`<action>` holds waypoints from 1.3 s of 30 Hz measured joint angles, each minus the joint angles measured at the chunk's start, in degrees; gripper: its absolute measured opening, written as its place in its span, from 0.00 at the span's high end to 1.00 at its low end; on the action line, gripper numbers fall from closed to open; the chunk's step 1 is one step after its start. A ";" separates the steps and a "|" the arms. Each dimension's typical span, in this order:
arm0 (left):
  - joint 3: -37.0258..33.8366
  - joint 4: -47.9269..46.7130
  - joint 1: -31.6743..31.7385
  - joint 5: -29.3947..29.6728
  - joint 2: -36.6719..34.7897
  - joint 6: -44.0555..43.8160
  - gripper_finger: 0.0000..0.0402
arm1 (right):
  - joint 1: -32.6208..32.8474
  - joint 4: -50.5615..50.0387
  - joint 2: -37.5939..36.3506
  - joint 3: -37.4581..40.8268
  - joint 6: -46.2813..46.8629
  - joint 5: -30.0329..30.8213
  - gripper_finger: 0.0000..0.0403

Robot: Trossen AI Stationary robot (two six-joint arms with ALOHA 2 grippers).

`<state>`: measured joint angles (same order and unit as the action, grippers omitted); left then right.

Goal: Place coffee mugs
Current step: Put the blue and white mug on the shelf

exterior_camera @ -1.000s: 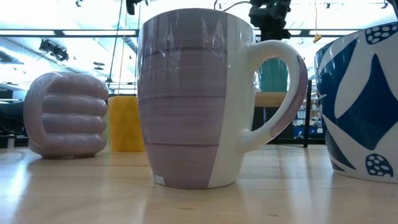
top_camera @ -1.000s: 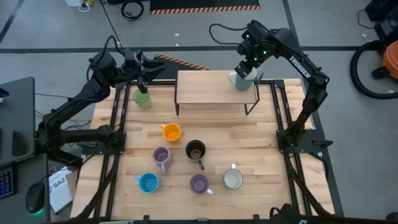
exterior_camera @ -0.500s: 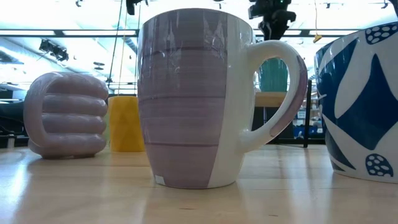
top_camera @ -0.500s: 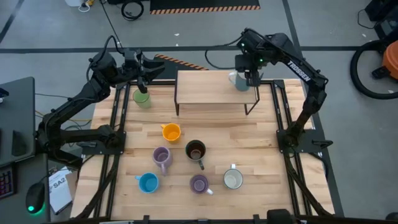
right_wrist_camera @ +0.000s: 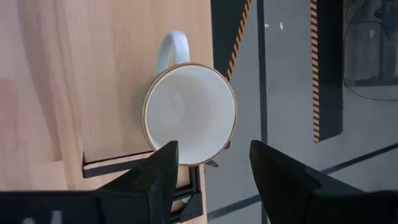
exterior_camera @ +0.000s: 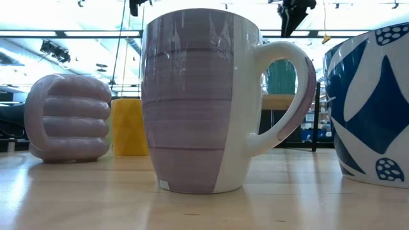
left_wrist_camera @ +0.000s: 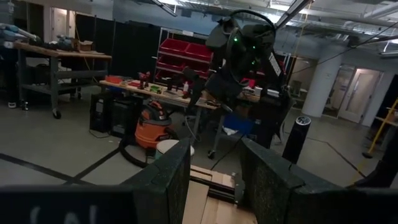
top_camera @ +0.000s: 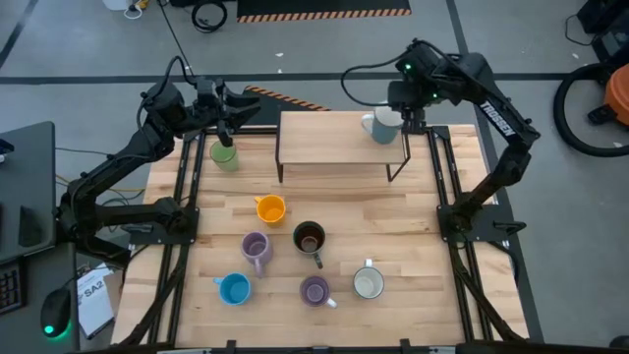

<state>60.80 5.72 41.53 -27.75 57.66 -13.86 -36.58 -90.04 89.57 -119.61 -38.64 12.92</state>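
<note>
Light blue mug upright on raised shelf, at its corner, just ahead of right gripper; jaws apart, empty. Left gripper likewise spread.

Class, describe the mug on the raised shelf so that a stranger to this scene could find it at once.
Start at the low wooden shelf on dark metal legs at the far side of the wooden table. At the shelf's right end stands a light blue handled ceramic mug, upright and empty, beside the right end effector, which is open. It alone sits raised; every other mug stands on the tabletop.
</note>
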 joint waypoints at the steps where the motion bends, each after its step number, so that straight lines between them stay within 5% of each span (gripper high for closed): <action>1: 0.00 0.00 0.07 0.01 0.01 0.02 0.64 | -0.31 0.01 -0.06 0.02 -0.15 -0.41 0.49; 11: 0.00 0.12 0.14 1.11 0.01 -0.54 0.64 | -1.11 0.46 -5.42 15.36 -6.87 -2.06 0.49; 16: 0.00 0.42 0.14 2.13 0.01 -1.62 0.64 | -1.11 5.24 -7.94 21.68 -11.24 2.00 0.51; 24: 0.00 0.51 0.14 3.75 0.01 -2.04 0.64 | -1.13 10.28 -9.39 26.38 -25.31 6.08 0.51; 39: 0.00 0.50 -0.02 3.76 0.01 -2.46 0.64 | -3.81 11.62 -7.34 26.56 -32.06 -1.95 0.57</action>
<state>60.80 6.22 41.52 -23.99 57.67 -16.32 -40.40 -78.42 82.23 -93.06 -70.70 10.97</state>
